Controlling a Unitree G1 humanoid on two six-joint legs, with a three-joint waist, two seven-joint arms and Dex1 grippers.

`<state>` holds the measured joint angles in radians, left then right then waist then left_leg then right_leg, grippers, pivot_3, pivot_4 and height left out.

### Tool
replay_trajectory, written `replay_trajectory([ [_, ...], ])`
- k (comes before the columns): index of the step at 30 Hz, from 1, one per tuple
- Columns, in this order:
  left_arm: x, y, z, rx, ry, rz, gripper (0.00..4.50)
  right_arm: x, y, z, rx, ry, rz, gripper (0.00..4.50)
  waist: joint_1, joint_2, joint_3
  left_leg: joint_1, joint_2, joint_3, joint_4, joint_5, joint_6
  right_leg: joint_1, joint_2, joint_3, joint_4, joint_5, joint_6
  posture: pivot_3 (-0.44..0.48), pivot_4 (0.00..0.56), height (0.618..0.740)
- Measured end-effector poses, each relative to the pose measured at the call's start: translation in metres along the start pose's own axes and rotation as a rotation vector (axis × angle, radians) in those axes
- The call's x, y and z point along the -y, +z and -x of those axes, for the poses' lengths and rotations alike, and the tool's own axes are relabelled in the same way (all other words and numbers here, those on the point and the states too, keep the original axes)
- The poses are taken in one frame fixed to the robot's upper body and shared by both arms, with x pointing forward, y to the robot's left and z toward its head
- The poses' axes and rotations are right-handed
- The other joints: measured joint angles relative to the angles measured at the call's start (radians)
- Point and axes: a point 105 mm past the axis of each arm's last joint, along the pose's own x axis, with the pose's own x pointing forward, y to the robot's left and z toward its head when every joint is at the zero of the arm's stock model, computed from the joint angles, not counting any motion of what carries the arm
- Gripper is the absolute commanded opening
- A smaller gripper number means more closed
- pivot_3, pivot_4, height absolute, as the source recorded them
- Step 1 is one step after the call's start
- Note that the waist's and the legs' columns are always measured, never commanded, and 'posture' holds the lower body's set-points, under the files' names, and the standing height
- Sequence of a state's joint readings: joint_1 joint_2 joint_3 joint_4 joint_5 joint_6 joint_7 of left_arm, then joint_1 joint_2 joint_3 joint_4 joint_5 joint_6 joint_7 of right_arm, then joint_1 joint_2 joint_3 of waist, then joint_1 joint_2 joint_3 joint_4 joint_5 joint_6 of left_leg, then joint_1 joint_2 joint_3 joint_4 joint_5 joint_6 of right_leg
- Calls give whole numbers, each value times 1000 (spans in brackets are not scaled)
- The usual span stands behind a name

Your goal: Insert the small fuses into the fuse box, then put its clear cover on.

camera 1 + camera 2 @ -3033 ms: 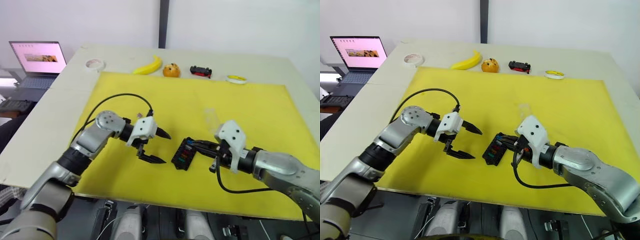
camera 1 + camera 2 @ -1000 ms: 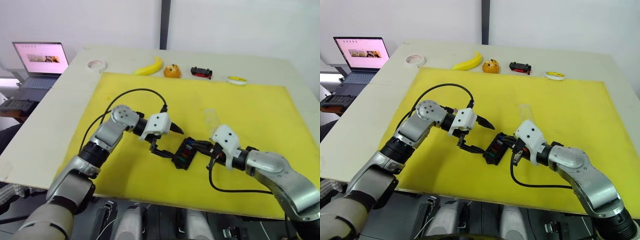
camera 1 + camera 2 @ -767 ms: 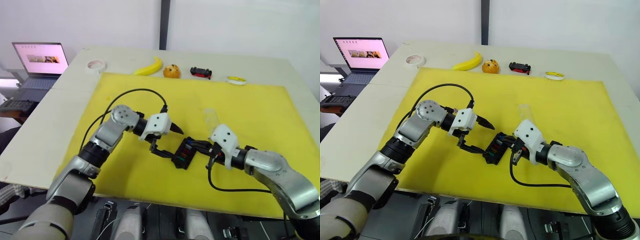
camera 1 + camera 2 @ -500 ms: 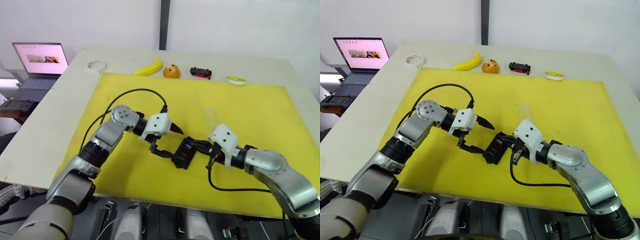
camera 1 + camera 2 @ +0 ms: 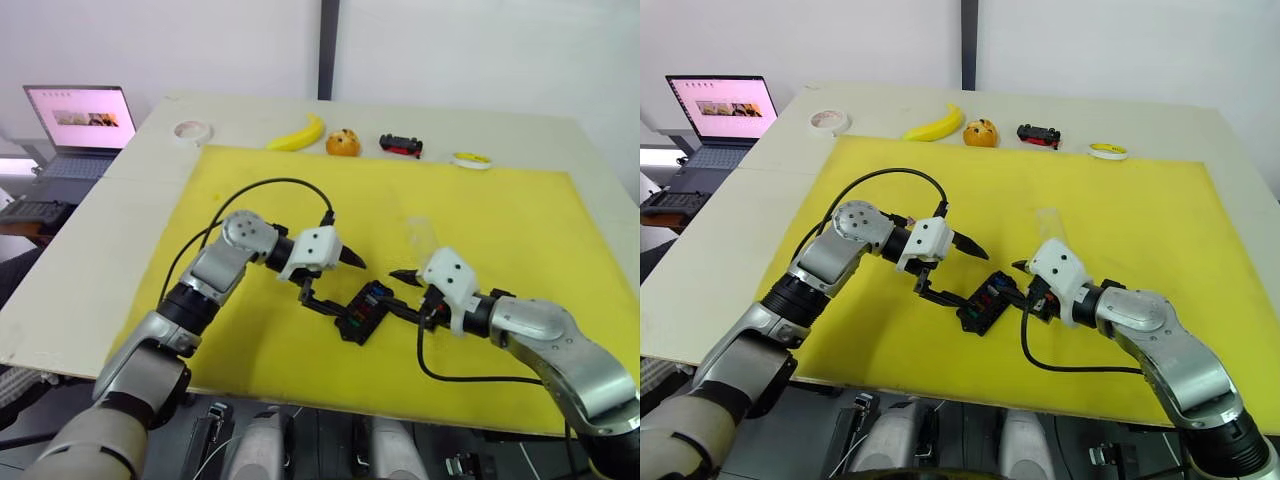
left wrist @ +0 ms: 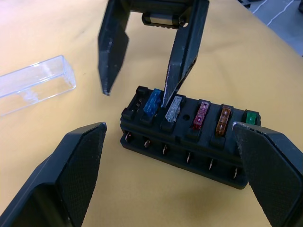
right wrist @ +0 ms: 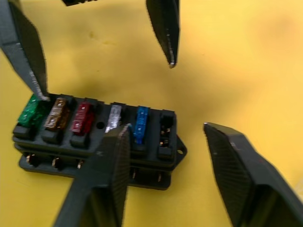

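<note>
Fuse box (image 6: 182, 137) is seen as matt black moulded plastic with bare metal pins along its side. Fuses (image 7: 83, 117) are seen as translucent coloured plastic. Clear cover (image 6: 35, 85) is seen as glossy transparent plastic. Mat (image 5: 520, 215) is seen as smooth matt yellow.

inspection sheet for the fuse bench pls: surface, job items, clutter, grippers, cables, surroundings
Surface: yellow mat on a pale table.
Job's things: fuse box between both grippers, five fuses seated (green, brown, red-purple, grey, blue), one end slot open; clear cover lying on the mat behind it, off the box.
Clutter: banana, muffin, toy car, white tape roll, yellow tape roll along the far edge.
Grippers: left gripper open at the box; right gripper open, one finger by the grey fuse.
Cables: black cable looping over the left arm.
Surroundings: laptop on a side desk.
</note>
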<state>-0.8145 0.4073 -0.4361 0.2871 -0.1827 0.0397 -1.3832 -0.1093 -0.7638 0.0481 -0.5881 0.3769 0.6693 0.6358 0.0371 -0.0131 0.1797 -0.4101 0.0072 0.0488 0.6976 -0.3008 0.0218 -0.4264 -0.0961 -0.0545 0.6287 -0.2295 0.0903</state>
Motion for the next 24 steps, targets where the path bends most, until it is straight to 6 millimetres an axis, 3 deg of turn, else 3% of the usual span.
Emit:
replay_trajectory([
  [8,2,-2,0,0,-2,3,4500,0,22,11,66,-7,30,2522,0,0,0,0,0,0,0,0,0,0,0,0,0,0,0,0,150,740],
  [13,2,-2,0,1,-5,2,4500,-2,22,11,77,-2,0,2522,0,0,0,0,0,0,0,0,0,0,0,0,0,0,0,0,150,740],
  [16,2,-2,0,3,-7,1,4500,-7,23,9,131,7,-74,1681,0,0,0,0,0,0,0,0,0,0,0,0,0,0,0,0,150,740],
  [19,2,-1,0,4,-7,-2,4500,-12,18,7,148,15,-125,317,0,0,0,0,0,0,0,0,0,0,0,0,0,0,0,0,150,740],
  [20,2,-1,-1,5,-7,-3,4500,-12,17,6,149,14,-139,64,0,0,0,0,0,0,0,0,0,0,0,0,0,0,0,0,150,740],
  [24,2,0,-2,10,-9,-10,4500,-10,12,2,174,-4,-188,64,0,0,0,0,0,0,0,0,0,0,0,0,0,0,0,0,150,740],
])
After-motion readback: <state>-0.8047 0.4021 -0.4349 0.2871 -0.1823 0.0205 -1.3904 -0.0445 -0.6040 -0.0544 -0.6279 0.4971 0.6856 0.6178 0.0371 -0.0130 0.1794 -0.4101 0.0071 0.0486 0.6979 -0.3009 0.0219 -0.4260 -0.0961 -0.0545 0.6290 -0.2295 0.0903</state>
